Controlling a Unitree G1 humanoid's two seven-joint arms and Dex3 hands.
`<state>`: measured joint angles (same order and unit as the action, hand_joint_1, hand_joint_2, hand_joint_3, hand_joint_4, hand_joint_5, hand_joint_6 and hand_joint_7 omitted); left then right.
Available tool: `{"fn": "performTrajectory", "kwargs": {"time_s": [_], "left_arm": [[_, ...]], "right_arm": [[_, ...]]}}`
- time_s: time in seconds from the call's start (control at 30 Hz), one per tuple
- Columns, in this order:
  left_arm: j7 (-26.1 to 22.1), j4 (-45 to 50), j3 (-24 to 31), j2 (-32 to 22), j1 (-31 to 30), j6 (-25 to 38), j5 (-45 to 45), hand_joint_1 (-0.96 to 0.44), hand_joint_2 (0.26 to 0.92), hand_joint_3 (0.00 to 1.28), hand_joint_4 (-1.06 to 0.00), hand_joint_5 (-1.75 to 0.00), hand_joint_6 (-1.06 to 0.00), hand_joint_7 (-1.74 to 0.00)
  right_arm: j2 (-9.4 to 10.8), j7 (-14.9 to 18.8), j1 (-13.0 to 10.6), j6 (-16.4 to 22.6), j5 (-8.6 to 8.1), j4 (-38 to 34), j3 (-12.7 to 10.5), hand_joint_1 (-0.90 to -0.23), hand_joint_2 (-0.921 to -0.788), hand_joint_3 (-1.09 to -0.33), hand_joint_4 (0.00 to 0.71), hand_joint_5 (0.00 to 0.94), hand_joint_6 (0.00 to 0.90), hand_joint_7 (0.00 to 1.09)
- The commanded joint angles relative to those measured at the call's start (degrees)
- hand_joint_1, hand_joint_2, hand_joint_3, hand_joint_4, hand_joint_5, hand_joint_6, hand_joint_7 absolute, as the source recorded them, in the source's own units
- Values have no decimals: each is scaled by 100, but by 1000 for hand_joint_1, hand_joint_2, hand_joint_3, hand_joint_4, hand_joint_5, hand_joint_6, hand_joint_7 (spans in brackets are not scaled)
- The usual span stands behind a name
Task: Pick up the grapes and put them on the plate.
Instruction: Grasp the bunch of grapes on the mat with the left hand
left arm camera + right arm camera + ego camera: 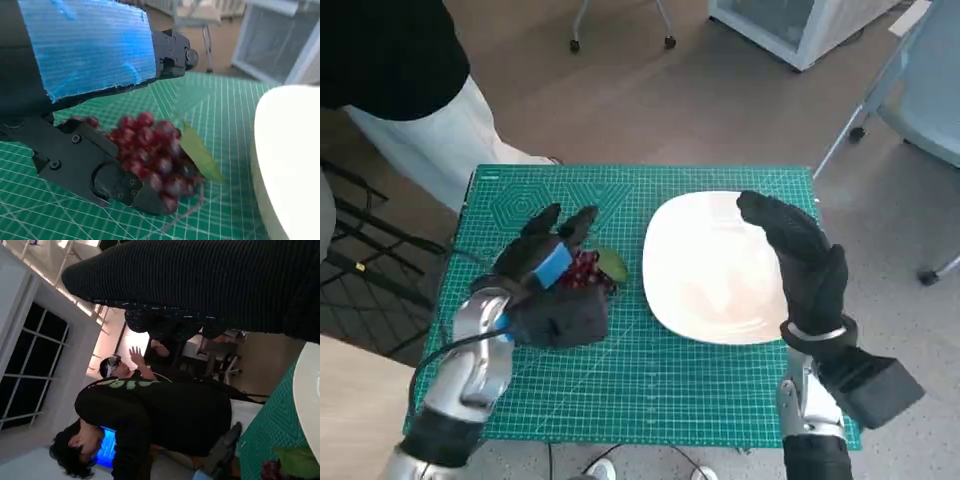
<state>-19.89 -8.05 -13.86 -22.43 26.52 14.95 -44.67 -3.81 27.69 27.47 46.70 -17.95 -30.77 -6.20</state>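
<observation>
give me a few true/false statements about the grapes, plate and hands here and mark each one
1. The grapes lie on the green cutting mat, not on the plate. True.
2. The white plate already holds fruit. False: it shows nothing on it.
3. The left hand is at the grapes, its fingers against the bunch. True.
4. The right hand is holding the grapes. False: it is over the plate with nothing in it.
5. The grapes are green. False: they are dark red, with a green leaf beside them.
</observation>
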Motion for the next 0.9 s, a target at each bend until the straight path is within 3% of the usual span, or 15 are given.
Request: {"fn": "performTrajectory", "kwargs": {"time_s": [0.03, 0.9], "left_arm": [[-8, -443, -157, -44, 317, -35, 75, -337, 696, 0, 1, 1, -177, -5], [386, -3810, -828, 361, 1778, -204, 375, -391, 700, 1, 1, 1, -147, 0]], "right_arm": [[-5, 48, -43, -80, -35, -48, -23, -724, -921, -696, 353, 0, 20, 557], [-41, 31, -72, 85, 14, -78, -75, -726, -921, -694, 355, 1, 18, 562]]}}
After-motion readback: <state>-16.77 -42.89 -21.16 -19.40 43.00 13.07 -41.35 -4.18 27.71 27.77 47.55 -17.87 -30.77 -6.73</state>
